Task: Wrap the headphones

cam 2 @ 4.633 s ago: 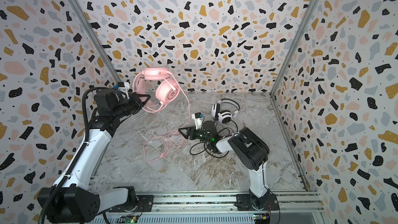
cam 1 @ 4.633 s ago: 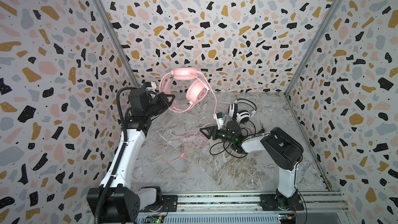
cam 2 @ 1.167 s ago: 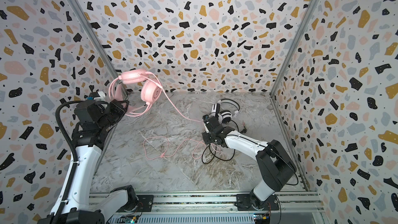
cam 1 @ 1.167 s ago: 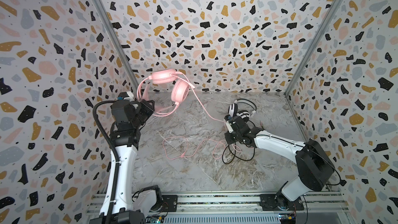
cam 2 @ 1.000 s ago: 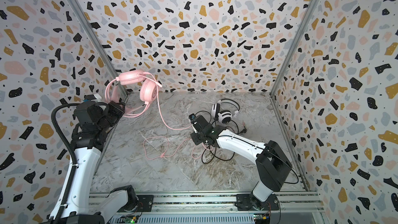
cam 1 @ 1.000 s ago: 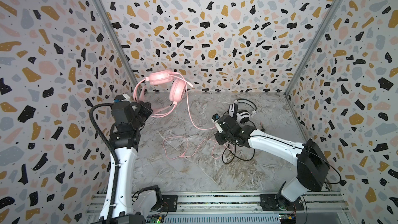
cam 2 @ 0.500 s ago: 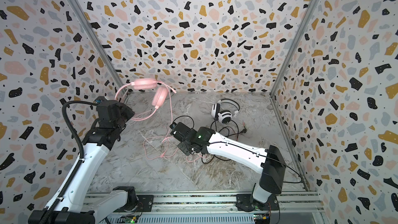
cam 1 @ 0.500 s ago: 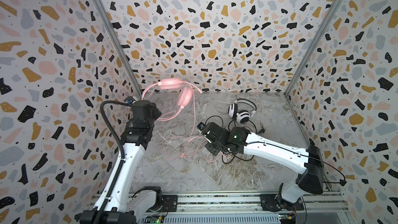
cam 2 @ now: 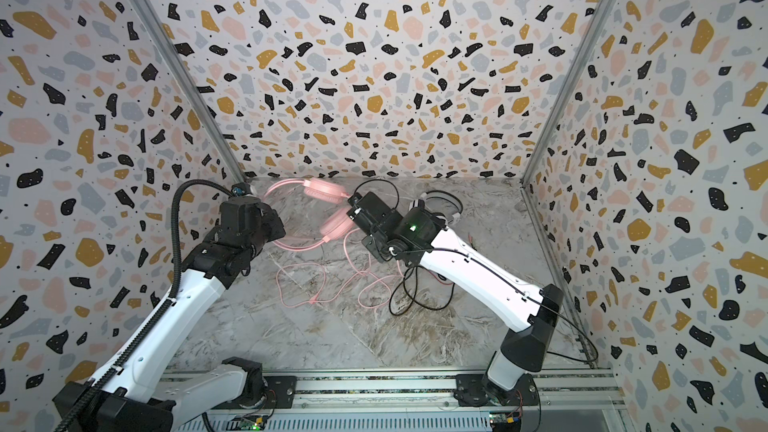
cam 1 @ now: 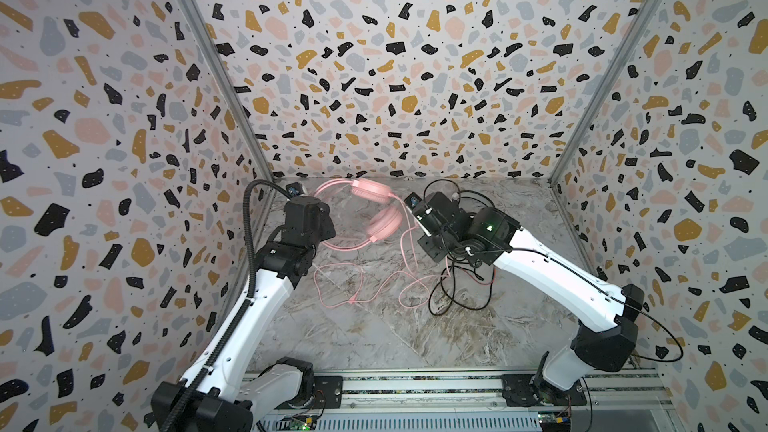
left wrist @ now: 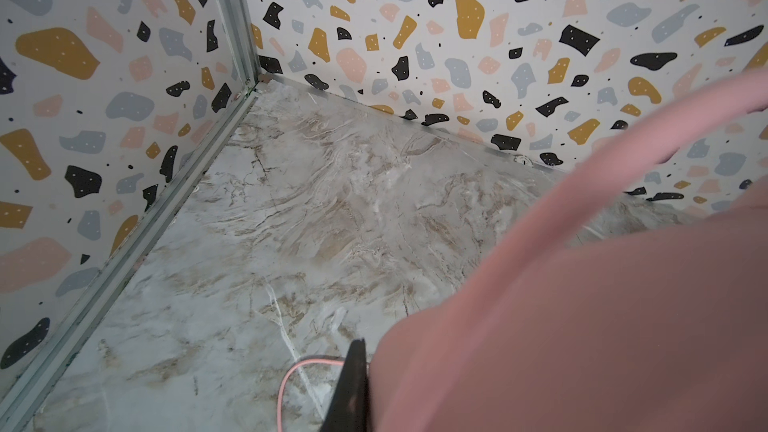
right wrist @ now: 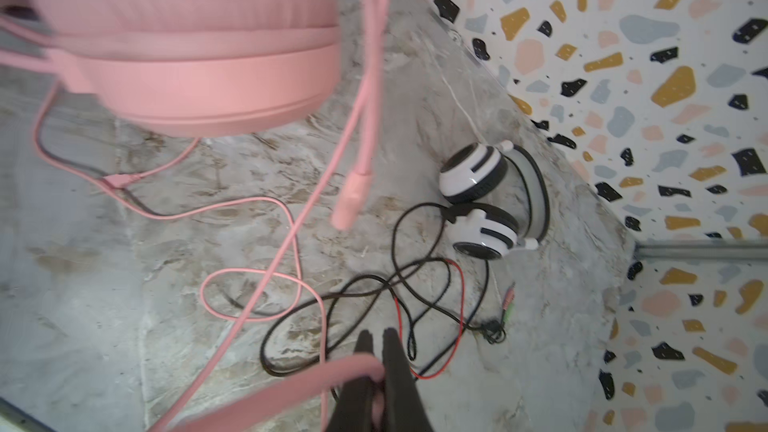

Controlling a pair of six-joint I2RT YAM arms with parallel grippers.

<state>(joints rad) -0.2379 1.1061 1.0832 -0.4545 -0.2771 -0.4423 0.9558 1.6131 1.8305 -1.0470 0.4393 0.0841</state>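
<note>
Since the wrap only works with the headset off the surface, I've got the left end effector (left wrist: pixel 361 371) clamped on the headband of the pink headphones (cam 1: pixel 384 222). They hang in the air over the back of the table (cam 1: pixel 374 347), a bit left of centre, earcups dangling toward the right arm. Only one finger shows in the left wrist view, pressed against a blurry pink mass, but the band clearly runs into the grip in both top views.

The right end effector (right wrist: pixel 378 363) is pinched shut on the pink cable (right wrist: pixel 270 392), right up beside the cups. My guess is that's so I can lead the cord around the headset. The slack drops into loose loops on the table.

The white headphones (right wrist: pixel 478 176) lie at the back right, nobody touching them. Their black-and-red cable (right wrist: pixel 328 297) sprawls in front and crosses the pink loops, so it could snag.

Compared with a second ago, the right arm was down next to the white pair with the pink cord stretched away. Now it's lifted and swung in close to the cups. The left arm has brought the pink set out of the back-left corner toward the middle and lower. The white pair hasn't budged.
</note>
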